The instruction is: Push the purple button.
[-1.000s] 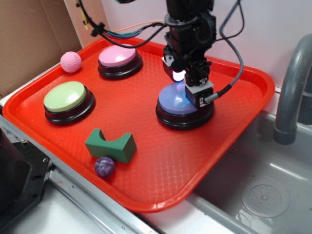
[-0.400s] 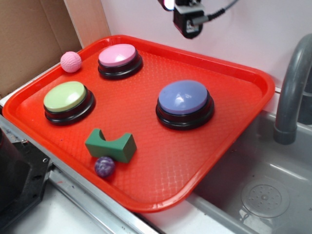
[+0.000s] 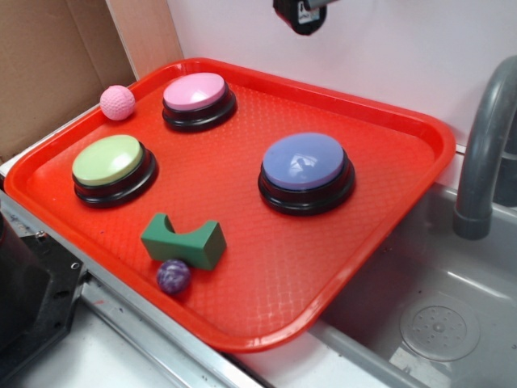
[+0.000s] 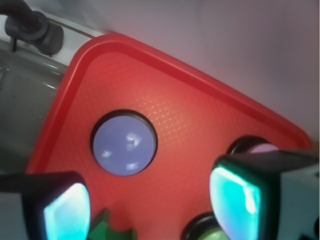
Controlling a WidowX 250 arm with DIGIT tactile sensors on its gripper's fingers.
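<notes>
The purple button [image 3: 305, 162], a big glossy blue-purple dome on a black base, sits untouched right of centre on the red tray [image 3: 266, 267]. High above it, only the lowest tip of my gripper [image 3: 300, 14] shows at the top edge of the exterior view. In the wrist view the purple button [image 4: 124, 142] lies far below, up and left of the space between the fingers. My gripper [image 4: 150, 205] is open, its glowing pads [image 4: 65, 212] wide apart with nothing between them.
Also on the tray are a pink button [image 3: 195, 92], a green button [image 3: 107, 160], a green block [image 3: 184, 241], a small mottled purple ball [image 3: 173, 276] and a pink ball [image 3: 118, 103]. A grey faucet [image 3: 485, 145] and sink [image 3: 436, 323] lie right; cardboard [image 3: 48, 56] stands left.
One second ago the gripper was down on the purple button. It has since risen straight up, almost out of the exterior view, leaving the button uncovered.
</notes>
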